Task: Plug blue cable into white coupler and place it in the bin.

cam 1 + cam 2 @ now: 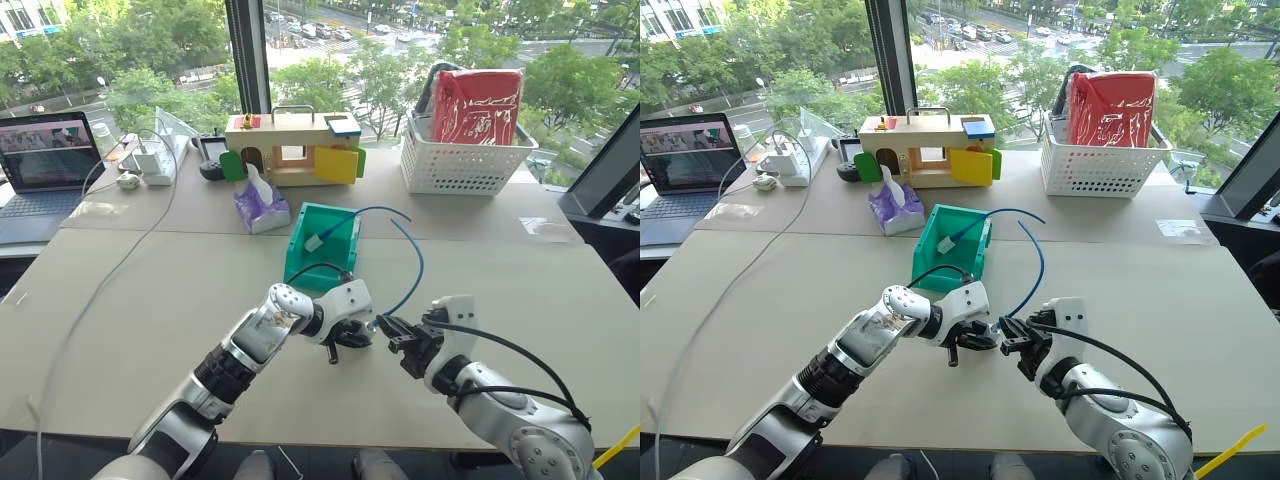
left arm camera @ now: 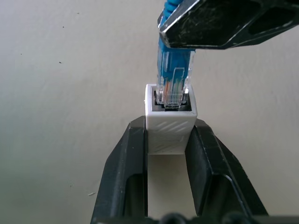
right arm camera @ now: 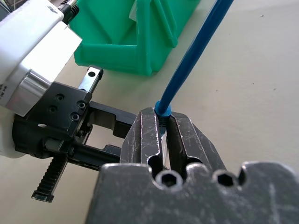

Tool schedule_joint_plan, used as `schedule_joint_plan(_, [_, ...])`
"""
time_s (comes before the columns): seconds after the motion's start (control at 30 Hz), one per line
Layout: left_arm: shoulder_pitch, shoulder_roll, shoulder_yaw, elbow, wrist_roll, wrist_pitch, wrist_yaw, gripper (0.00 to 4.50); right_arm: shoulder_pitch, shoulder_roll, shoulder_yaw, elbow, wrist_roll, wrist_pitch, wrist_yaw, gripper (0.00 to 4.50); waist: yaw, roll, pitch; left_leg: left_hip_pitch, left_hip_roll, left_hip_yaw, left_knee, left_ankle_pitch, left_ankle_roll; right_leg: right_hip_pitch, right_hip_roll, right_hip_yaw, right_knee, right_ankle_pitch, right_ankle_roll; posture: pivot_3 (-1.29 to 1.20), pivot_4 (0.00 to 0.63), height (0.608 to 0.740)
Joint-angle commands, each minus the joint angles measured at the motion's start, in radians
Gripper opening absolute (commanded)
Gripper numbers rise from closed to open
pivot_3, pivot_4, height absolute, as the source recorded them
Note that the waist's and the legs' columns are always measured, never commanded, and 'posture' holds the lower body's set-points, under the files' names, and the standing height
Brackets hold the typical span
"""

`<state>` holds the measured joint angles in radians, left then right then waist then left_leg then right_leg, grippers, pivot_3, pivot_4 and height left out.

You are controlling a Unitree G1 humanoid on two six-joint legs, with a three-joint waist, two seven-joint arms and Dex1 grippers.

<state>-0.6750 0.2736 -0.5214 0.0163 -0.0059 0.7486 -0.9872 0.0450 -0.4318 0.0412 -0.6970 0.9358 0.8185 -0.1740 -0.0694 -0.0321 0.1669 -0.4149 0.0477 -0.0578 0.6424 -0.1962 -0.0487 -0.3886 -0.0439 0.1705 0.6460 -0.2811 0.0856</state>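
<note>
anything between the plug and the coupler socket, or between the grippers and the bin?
Nothing visible. The thin blue cable's clear plug, pinched by the right gripper, sits at the mouth of the small white plastic coupler clamped in the left gripper. Bare tabletop leads to the teal-green plastic bin.

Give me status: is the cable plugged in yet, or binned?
Done: left gripper clamps the white coupler; right gripper pinches the blue cable. In hand: its clear plug sits in the socket mouth; full seating unclear. Left: finish insertion, place in the bin.
</note>
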Motion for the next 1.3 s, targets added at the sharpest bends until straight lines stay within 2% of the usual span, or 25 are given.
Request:
schedule_joint_plan(0.03, [-0.001,0.002,-0.022,-0.021,-0.006,0.024,0.004,0.64,0.016,-0.005,0.072,0.022,-0.015,0.119,-0.011,0.0,-0.001,0.0,0.0,0.0,0.0,0.0,0.0,0.0,0.0,0.0,0.0,0.0,0.0,0.0,0.0,0.0,0.15,0.734])
schedule_joint_plan(0.5, [0.037,0.05,-0.033,-0.112,-0.022,0.087,0.014,0.64,0.028,0.094,0.097,0.074,-0.016,0.184,-0.01,0.0,-0.019,-0.003,-0.007,0.003,0.001,0.0,-0.003,0.0,0.0,0.001,0.001,0.0,0.0,-0.001,-0.002,0.0,0.15,0.734])
schedule_joint_plan(0.77, [0.053,0.069,-0.037,-0.157,-0.036,0.129,0.021,0.64,0.002,0.08,0.147,0.061,-0.103,0.224,-0.013,0.0,-0.027,-0.007,-0.014,0.007,0.001,0.0,-0.007,0.0,0.0,0.001,0.001,0.0,0.0,-0.003,-0.004,0.0,0.15,0.734])
schedule_joint_plan(1.03, [0.049,0.065,-0.046,-0.155,-0.048,0.132,0.027,0.64,0.024,0.107,0.121,0.061,-0.099,0.23,0.006,0.0,-0.027,-0.012,-0.019,0.011,0.001,0.0,-0.014,0.0,0.0,0.002,0.001,0.0,0.0,-0.006,-0.007,0.0,0.15,0.734])
schedule_joint_plan(1.3, [0.055,0.084,-0.044,-0.107,-0.022,0.058,0.049,0.64,0.019,0.11,0.076,0.054,-0.095,0.216,0.017,0.0,-0.024,-0.013,-0.02,0.011,0.001,0.0,-0.014,0.0,0.0,0.002,0.001,0.0,0.0,-0.006,-0.007,0.0,0.15,0.734])
